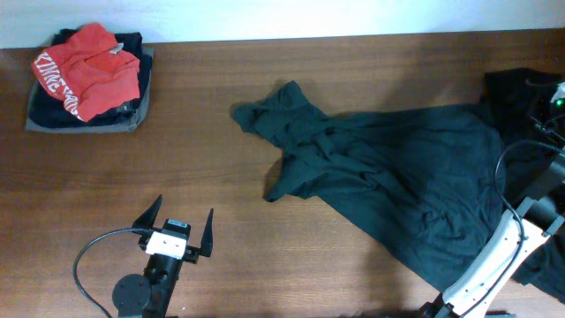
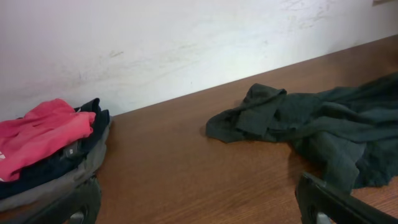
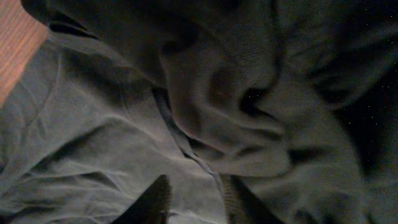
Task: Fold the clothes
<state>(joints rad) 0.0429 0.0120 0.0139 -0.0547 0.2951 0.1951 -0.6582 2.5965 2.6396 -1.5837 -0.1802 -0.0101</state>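
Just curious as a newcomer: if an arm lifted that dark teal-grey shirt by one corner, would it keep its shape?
Probably not: the dark teal-grey T-shirt lies crumpled in soft folds, so it would likely droop. Pushed, it would probably bunch up rather than slide.
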